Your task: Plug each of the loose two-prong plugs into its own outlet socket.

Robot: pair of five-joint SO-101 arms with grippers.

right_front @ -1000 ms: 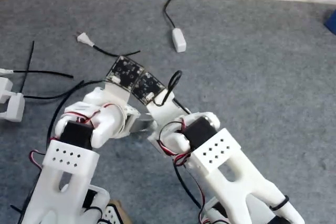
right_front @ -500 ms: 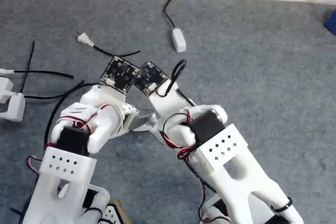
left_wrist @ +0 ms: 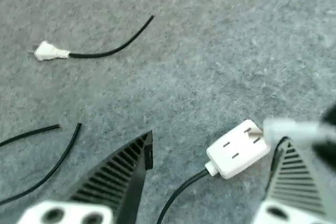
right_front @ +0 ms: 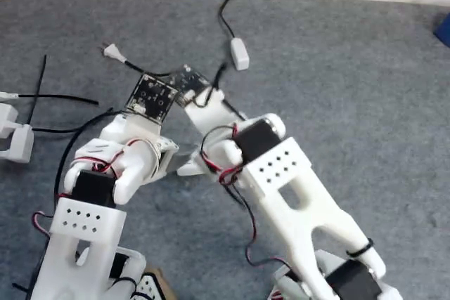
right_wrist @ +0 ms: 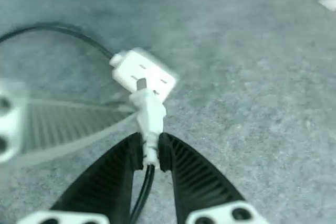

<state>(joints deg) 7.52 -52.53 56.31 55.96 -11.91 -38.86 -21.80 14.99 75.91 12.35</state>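
A white outlet socket on a black cord lies on the grey carpet between the spread black fingers of my left gripper, which is open. My right gripper is shut on a white two-prong plug, whose prongs are in the air above the same outlet socket. In the high view both wrists crowd together over this spot and hide it. Another loose plug with a short black cable lies farther out to the left, and is the loose plug in the left wrist view.
A second white outlet with a black cord lies at the far middle of the carpet. More white outlets and black cords sit at the left edge. A blue object pokes in at the right edge.
The right arm has swung forward and to the left, bringing its wrist close over the left arm's wrist. The left arm has stayed nearly in place.
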